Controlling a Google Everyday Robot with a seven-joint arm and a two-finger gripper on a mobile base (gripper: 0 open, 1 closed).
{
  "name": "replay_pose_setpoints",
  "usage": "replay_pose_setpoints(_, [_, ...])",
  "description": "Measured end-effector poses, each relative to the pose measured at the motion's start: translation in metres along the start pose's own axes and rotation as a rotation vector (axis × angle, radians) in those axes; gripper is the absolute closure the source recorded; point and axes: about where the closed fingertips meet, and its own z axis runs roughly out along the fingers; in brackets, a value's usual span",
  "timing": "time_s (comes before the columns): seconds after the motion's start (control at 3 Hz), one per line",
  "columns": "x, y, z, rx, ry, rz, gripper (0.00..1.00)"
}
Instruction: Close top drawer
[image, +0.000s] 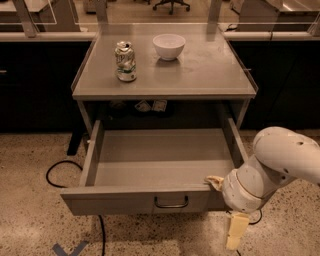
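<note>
The top drawer (125, 200) is a wide grey metal drawer pulled far out of the cabinet under the table, and it is empty inside. Its dark loop handle (171, 202) sits at the centre of the flat front panel. My gripper (220, 212) is at the right end of the drawer front, on a white arm coming in from the right. One yellowish finger (214, 181) rests at the top rim of the front's right corner. The other finger (235, 229) hangs below, in front of the floor. The fingers stand wide apart and hold nothing.
A dented can (125, 61) and a white bowl (168, 46) stand on the grey table top (210, 75). A black cable (60, 167) loops on the speckled floor at the left. Blue tape (70, 248) marks the floor in front. Dark cabinets flank the table.
</note>
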Motion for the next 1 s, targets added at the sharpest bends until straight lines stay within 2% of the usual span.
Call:
replay_pose_setpoints(0.33, [-0.025, -0.010, -0.033, 0.065, 0.035, -0.051, 0.00])
replay_pose_setpoints(0.67, [-0.069, 0.010, -0.089, 0.160, 0.088, -0.081, 0.00])
replay_pose_setpoints(1.0, [-0.086, 0.053, -0.133, 0.157, 0.219, -0.059, 0.00])
